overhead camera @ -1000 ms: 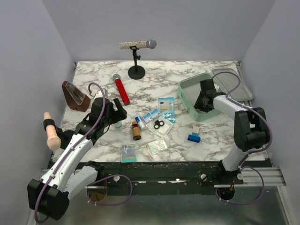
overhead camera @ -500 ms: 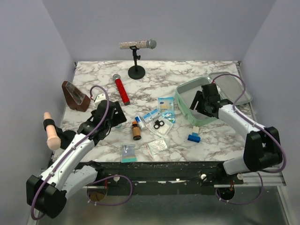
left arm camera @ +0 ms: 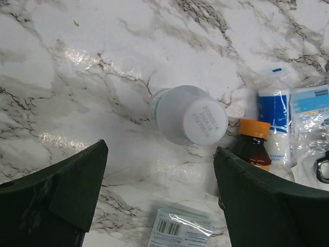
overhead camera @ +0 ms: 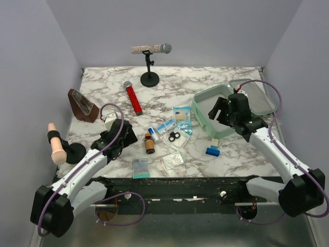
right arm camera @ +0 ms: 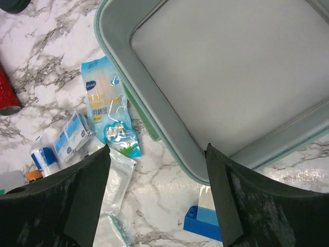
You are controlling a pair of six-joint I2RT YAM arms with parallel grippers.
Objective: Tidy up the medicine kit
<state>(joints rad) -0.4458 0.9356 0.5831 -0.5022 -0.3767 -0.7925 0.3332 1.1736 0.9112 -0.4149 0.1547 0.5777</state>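
gaping left claw (left arm camera: 159, 150) over white-capped bottle (left arm camera: 187, 116) (cap print wrist-only); right claw (right arm camera: 157, 149) wide above medicine kit (right arm camera: 154, 98)

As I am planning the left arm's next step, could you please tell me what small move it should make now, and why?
Probably lower the left gripper around the small translucent white-capped plastic bottle and close. Its jaws stand open and hold nothing, the bottle sits just ahead of them on the table, and the open mint-green plastic case looks empty.

Left pincer (left arm camera: 159, 149) agape; right pincer (right arm camera: 157, 148) agape
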